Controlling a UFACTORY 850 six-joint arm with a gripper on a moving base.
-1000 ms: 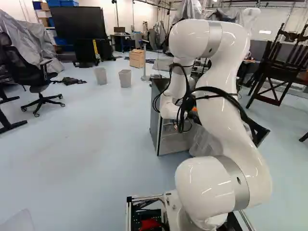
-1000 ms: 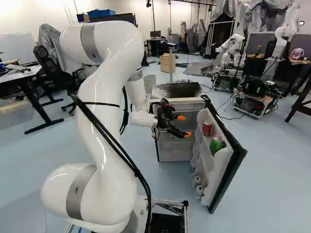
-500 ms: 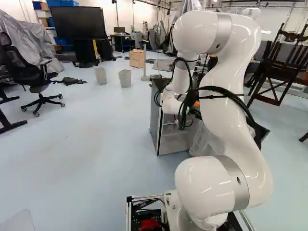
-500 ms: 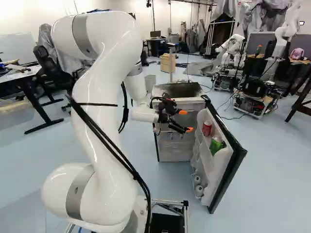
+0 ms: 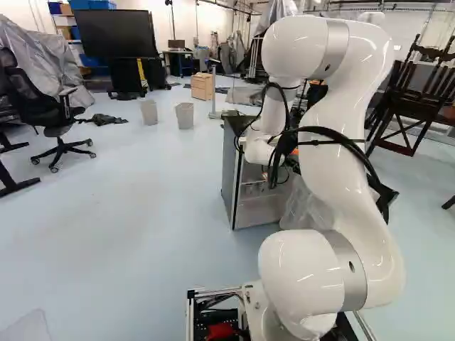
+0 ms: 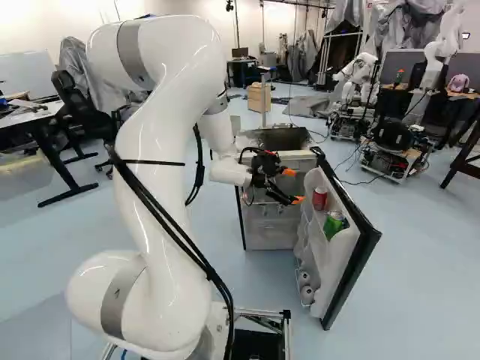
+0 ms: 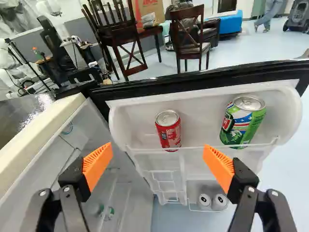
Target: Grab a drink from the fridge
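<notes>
While the claw gapes, red can ahead, green can — flag-patterned label

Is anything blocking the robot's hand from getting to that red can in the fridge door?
Nothing visible blocks the open hand from the upper part of the red can. Only a thin shelf rail crosses low, in front of its base.

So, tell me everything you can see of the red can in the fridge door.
The red can looks like metal, with a silver top and pale markings. It stands roughly upright in the upper door shelf, apart from the green can. The open gripper is short of it. I can't tell whether its top is sealed.
</notes>
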